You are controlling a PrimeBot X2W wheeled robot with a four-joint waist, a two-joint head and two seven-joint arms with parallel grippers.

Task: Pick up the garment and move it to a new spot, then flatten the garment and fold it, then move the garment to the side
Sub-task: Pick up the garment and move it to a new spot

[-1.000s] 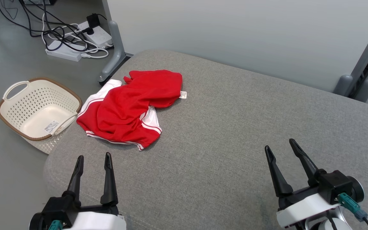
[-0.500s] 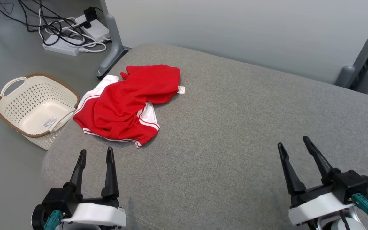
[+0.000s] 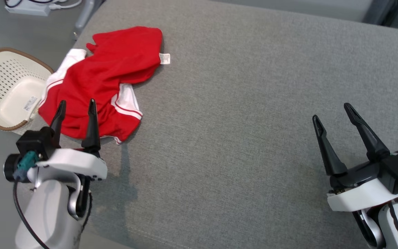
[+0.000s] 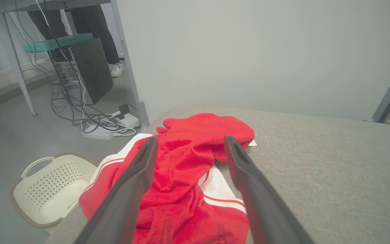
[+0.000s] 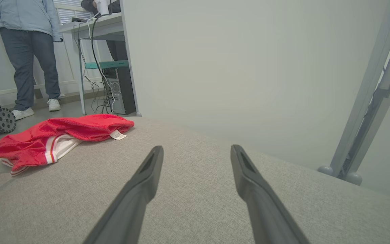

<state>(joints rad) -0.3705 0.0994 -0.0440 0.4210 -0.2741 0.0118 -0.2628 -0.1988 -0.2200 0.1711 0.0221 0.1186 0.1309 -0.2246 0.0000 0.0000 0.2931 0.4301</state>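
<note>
A crumpled red garment [image 3: 105,74] with white stripes and a white tag lies at the far left of the grey padded surface [image 3: 240,114]. My left gripper [image 3: 77,104] hovers open over the garment's near edge, nothing between its fingers. The left wrist view has the garment [image 4: 185,169] spread just past the open left gripper [image 4: 189,141]. My right gripper [image 3: 331,111] stands open at the lower right, far from the cloth. From the right wrist, the garment [image 5: 56,137] lies well off to the left of the open right gripper [image 5: 196,149].
A cream perforated basket [image 3: 3,93] stands on the floor left of the surface. Power strips and cables [image 4: 103,127] lie on the floor beyond it, by a desk leg. A person [image 5: 29,51] stands in the background. A grey post [image 5: 367,101] rises at the right.
The head camera has tilted down, shifting the whole picture. My left gripper has reached forward to the garment's near edge. Both grippers stay open; the garment has not moved.
</note>
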